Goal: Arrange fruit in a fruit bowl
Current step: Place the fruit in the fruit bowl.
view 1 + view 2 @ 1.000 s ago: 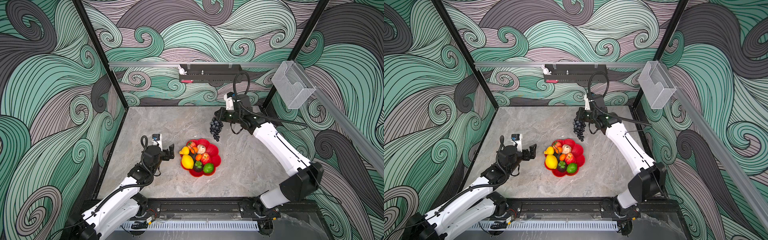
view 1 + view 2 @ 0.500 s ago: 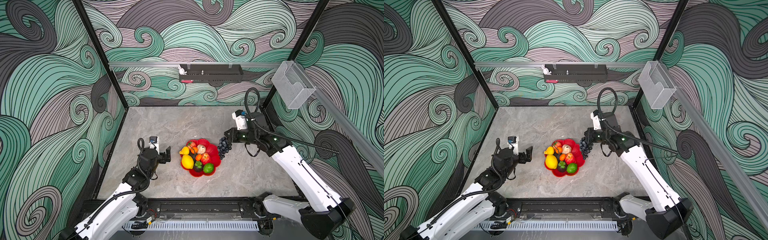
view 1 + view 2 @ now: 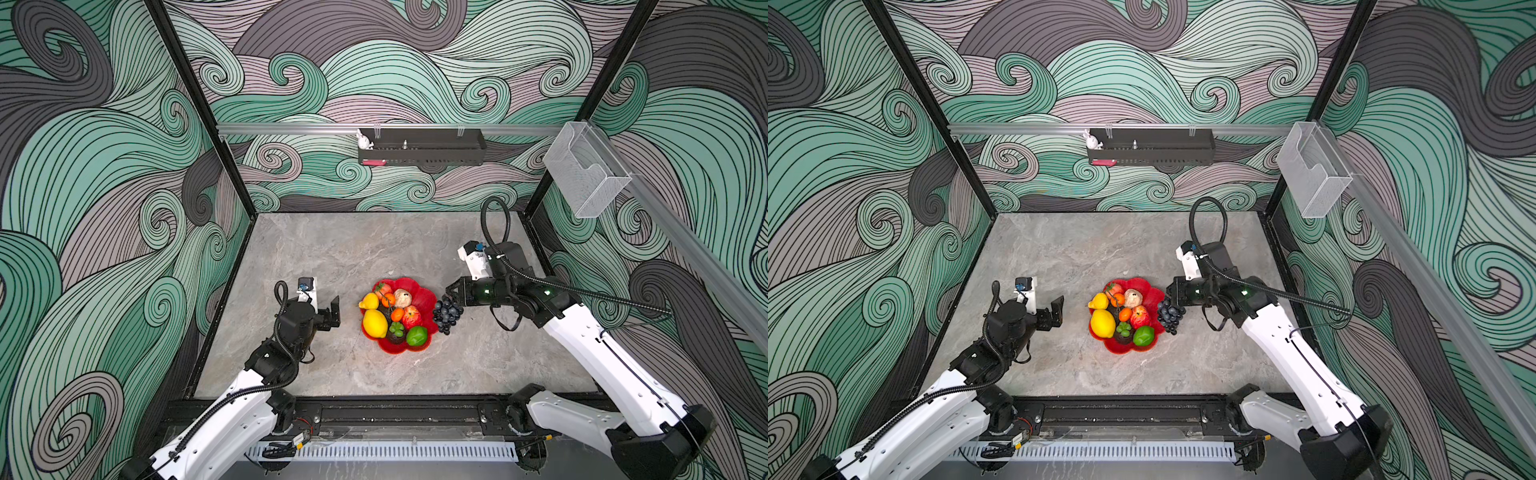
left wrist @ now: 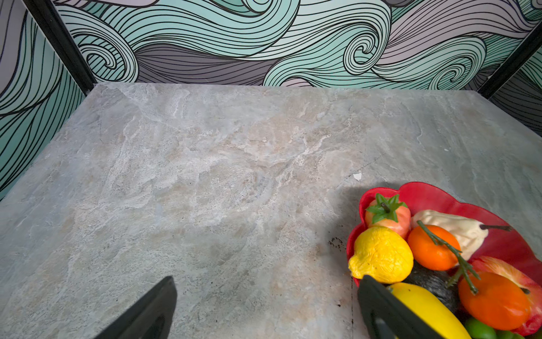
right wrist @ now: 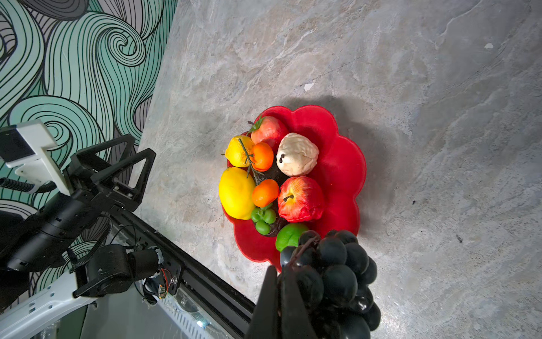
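While clamping the grape bunch (image 3: 447,314) in the right end effector (image 3: 450,296), hovering it at the fruit bowl (image 3: 427,293) rim toward the right desk (image 3: 353,249) edge; nearly finishing, other fruit (image 3: 375,322) already inside; holding left end effector (image 3: 331,312) spread wide, empty.

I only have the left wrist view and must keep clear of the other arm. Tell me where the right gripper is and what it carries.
Observer: The right gripper is shut on a black grape bunch, which hangs at the rim of the red fruit bowl, on the right arm's side.
Operator: Name the free spot in the bowl.
Observer: Bare red floor shows on that same side, next to the beige pear and the red apple.
Operator: Place my own gripper against the bowl.
Observer: In both top views, bare table shows between the left gripper and the bowl, so it is not over the fruit.
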### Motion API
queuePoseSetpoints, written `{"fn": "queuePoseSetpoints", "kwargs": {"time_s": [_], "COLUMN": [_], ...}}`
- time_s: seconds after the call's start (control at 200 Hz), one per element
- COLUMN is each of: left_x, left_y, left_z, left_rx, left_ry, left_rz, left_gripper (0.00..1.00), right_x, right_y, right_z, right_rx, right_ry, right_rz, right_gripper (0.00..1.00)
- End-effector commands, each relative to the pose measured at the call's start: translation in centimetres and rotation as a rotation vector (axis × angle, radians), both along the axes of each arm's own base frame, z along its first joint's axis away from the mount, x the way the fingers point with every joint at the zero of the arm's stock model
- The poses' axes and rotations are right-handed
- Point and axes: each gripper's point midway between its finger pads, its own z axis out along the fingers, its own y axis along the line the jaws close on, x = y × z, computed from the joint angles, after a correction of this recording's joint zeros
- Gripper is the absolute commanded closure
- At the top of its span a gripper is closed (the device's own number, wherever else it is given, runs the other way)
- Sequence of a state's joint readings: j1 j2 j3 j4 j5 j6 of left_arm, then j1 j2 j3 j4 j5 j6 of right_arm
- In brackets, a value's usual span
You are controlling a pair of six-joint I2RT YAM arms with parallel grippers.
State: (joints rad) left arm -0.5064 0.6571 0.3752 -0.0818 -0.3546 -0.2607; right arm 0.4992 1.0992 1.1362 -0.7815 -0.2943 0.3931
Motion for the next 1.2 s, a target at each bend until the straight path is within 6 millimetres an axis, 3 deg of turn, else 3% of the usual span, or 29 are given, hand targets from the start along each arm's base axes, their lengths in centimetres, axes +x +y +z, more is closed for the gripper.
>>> {"fn": "queuePoseSetpoints", "kwargs": {"time_s": [0.0,0.485,0.851,1.196], "left_x": [0.3,0.5,0.5,0.5], "left_y": [0.3,-0.1,-0.2,-0.5], "left_z": [0.9,0.7,0.7,0.9], "left_rx": [-0.005,0.004,0.007,0.007], "left_ry": [-0.031,-0.009,0.0,-0.002], "left_rz": [0.021,0.007,0.007,-0.012], "left_gripper": [0.02,0.02,0.02,0.02], "right_x": [0.4,2.5,4.8,7.6], "right_y": [0.9,1.8,3.0,4.2], "right_z": [0.9,0.9,-2.5,-3.9], "right_rx": [0.022,-0.021,-0.074,-0.096], "right_ry": [-0.028,-0.031,0.039,0.049], "right_rz": [0.023,0.01,0.005,-0.005], "right_gripper": [1.0,1.0,1.0,1.0]}}
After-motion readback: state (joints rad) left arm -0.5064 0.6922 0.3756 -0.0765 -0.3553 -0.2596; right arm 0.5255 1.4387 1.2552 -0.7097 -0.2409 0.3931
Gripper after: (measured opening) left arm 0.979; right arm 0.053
